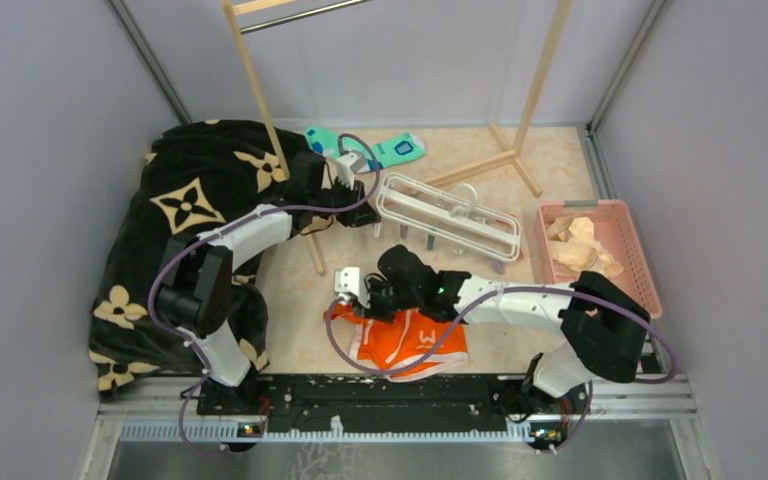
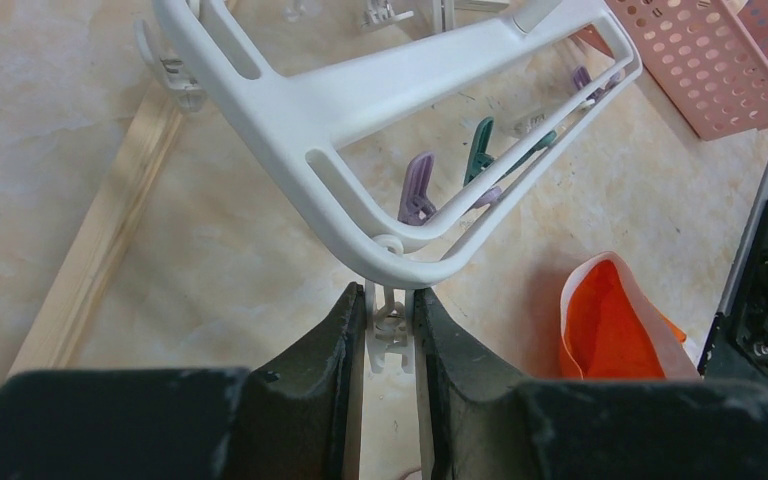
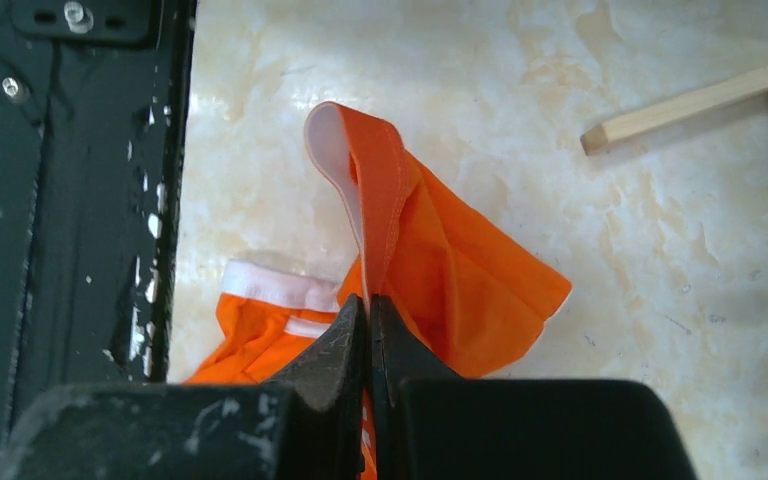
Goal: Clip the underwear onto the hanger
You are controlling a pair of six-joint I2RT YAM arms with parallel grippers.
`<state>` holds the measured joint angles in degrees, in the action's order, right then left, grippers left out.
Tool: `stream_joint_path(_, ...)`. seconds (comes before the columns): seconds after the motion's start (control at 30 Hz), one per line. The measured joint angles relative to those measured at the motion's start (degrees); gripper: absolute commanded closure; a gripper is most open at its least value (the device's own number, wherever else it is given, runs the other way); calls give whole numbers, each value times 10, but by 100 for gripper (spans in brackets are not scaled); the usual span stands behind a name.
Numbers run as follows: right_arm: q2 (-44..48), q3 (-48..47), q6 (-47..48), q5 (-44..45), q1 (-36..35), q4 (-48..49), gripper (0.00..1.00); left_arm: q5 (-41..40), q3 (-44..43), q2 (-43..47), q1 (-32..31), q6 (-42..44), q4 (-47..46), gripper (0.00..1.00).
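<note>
Orange boxer briefs [image 3: 450, 270], pinched by right gripper [image 3: 368, 300], lay at seven o'clock from white plastic hanger [image 2: 360, 95] clamped by left gripper [image 2: 390, 295]

A robotics lab test cell is indicated: a marble-patterned surface [image 1: 295, 300] is enclosed by plain grey wall panels [image 1: 40, 150] in metal framing [image 1: 147, 50], and the left arm [image 1: 250, 232] and right arm [image 1: 520, 297] are bolted to a black rail [image 1: 380, 392]. Laundry props are laid out: a wooden rack [image 1: 257, 90] and a pink basket [image 1: 580, 204].
</note>
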<state>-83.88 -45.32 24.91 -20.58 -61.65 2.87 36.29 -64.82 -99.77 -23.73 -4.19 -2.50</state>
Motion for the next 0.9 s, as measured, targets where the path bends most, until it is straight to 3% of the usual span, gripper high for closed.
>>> stream_joint_path(0.17,1,-21,-82,-26,36,-26,100,14,1,0,0,-1,-2,100)
stream_joint_path(0.4,11,49,-183,-102,108,13,100,60,36,17,0,-18,-51,100)
stream_joint_path(0.7,11,63,-250,-172,162,76,100,120,162,54,0,-96,-224,100)
stream_joint_path(0.9,11,68,-269,-159,180,69,100,125,191,71,0,-94,-258,100)
